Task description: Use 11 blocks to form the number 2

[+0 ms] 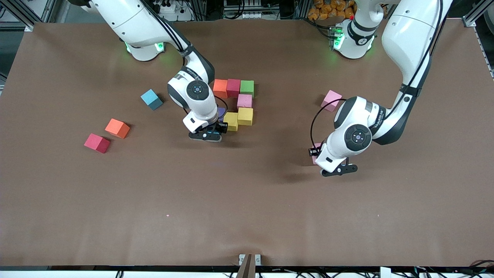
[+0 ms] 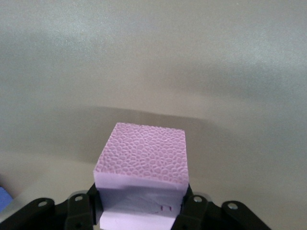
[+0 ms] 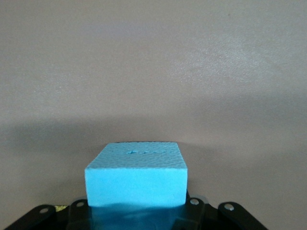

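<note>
between each hand's fingers sits a light, stiff foam cube, left hand (image 1: 335,166) clamping pink (image 2: 141,165), right hand (image 1: 207,136) clamping blue (image 3: 136,173), flat sides gripped.

table: brown mat (image 1: 247,216) | lying on it: my partial number 2 (image 1: 239,104), teal block (image 1: 151,99), orange block (image 1: 117,128), red block (image 1: 97,143), pink block (image 1: 331,100)

We see two glossy white arms with black joint bands and round black end caps, thin black cables looped along the links, green lights at both bases, black grippers with silver screws in the finger mounts.
</note>
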Controlling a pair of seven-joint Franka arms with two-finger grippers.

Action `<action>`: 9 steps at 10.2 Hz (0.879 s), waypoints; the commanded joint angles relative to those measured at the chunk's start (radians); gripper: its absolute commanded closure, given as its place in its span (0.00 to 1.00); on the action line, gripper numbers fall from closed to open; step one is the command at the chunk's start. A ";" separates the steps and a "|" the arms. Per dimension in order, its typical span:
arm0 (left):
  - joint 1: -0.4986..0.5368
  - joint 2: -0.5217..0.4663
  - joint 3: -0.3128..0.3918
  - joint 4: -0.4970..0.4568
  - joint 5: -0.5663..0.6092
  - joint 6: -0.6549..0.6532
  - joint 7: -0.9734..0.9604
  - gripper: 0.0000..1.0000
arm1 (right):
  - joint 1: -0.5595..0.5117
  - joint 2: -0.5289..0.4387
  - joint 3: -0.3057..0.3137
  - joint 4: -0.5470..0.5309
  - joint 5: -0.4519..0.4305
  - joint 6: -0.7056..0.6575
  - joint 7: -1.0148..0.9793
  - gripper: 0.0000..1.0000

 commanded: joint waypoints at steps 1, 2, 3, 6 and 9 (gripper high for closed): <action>-0.005 0.007 0.002 0.025 -0.022 -0.019 -0.032 0.83 | 0.011 -0.002 -0.005 0.004 -0.005 -0.011 0.018 0.23; -0.005 0.006 0.002 0.025 -0.022 -0.019 -0.035 0.83 | 0.011 -0.003 -0.006 0.005 -0.005 -0.012 0.014 0.14; -0.005 0.007 0.002 0.025 -0.022 -0.019 -0.035 0.83 | 0.009 -0.007 -0.005 0.005 -0.005 -0.012 0.012 0.10; -0.005 0.019 0.002 0.038 -0.029 -0.019 -0.049 0.83 | 0.005 -0.025 -0.003 0.028 -0.003 -0.018 0.011 0.05; -0.005 0.022 0.002 0.039 -0.028 -0.019 -0.074 0.83 | -0.010 -0.075 0.012 0.093 -0.003 -0.122 0.006 0.00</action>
